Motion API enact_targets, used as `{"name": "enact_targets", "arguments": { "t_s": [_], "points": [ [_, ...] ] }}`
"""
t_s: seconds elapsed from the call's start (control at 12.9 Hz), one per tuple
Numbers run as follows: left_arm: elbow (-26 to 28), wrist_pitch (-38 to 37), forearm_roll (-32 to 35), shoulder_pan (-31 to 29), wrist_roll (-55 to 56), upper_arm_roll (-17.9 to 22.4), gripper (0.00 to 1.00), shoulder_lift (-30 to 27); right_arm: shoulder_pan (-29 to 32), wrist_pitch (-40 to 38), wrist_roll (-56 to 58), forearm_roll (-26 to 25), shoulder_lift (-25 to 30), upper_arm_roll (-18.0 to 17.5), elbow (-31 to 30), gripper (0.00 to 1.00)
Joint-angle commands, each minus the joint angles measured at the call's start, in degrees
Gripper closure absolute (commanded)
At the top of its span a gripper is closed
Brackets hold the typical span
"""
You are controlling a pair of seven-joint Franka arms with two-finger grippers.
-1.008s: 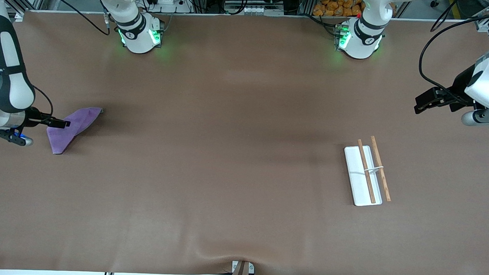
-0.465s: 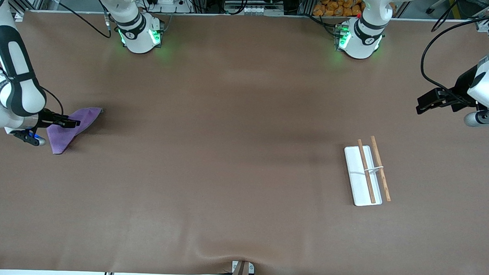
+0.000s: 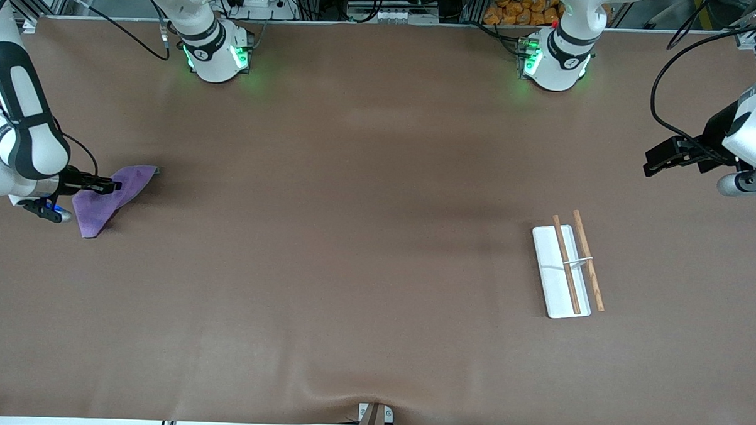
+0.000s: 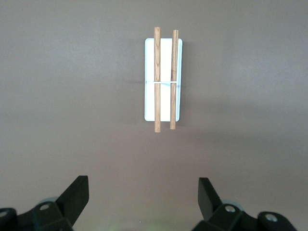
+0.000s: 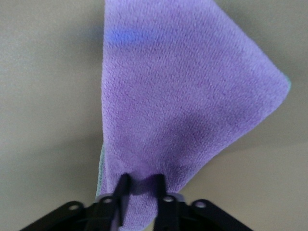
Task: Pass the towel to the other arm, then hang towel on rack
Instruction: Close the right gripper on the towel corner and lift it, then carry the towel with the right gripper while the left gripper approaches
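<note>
The purple towel (image 3: 95,210) lies on the brown table near the right arm's end, folded to a rough triangle. My right gripper (image 3: 110,185) is low at its edge. In the right wrist view the towel (image 5: 183,96) fills about half the frame, and the right gripper (image 5: 140,180) has its fingers closing around the cloth. The other arm (image 3: 755,125) hovers at the opposite end of the table. Its left gripper (image 3: 648,166) is open and empty, as the left wrist view (image 4: 143,190) shows. The rack (image 3: 549,262), a white base with two wooden rods, is also in the left wrist view (image 4: 164,101).
The two arm bases (image 3: 217,56) (image 3: 554,64) stand along the table edge farthest from the front camera. A small bracket (image 3: 374,415) sits at the edge nearest that camera. Black cables (image 3: 662,90) hang by the left arm.
My right gripper has slid a little onto the towel and its fingers are closing on the cloth. The left arm has stayed almost still.
</note>
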State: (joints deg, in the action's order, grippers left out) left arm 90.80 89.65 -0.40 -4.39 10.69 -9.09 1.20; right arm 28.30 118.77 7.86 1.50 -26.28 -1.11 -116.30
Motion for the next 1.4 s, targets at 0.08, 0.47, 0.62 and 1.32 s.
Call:
{"name": "enact_targets", "arguments": {
  "t_s": [0.08,0.47,0.62,1.32],
  "points": [
    [0.4,-0.4,-0.8,-0.4,-1.3,-0.1,0.00,-0.1,1.2,-0.6,1.8,1.7,0.3,-1.1,-0.2,1.00],
    [0.3,-0.4,-0.8,-0.4,-1.3,-0.1,0.00,-0.2,-0.4,-10.6,0.9,1.8,0.9,-1.4,5.4,1.00],
    [0.3,-0.4,-0.8,-0.4,-1.3,-0.1,0.00,-0.2,-2.0,-18.5,0.2,1.8,1.2,-1.4,11.0,1.00],
    [0.4,-0.4,-0.8,-0.4,-1.3,-0.1,0.00,-0.1,-12.1,-50.4,-34.0,26.9,3.6,-1.5,26.8,1.00]
  ]
}}
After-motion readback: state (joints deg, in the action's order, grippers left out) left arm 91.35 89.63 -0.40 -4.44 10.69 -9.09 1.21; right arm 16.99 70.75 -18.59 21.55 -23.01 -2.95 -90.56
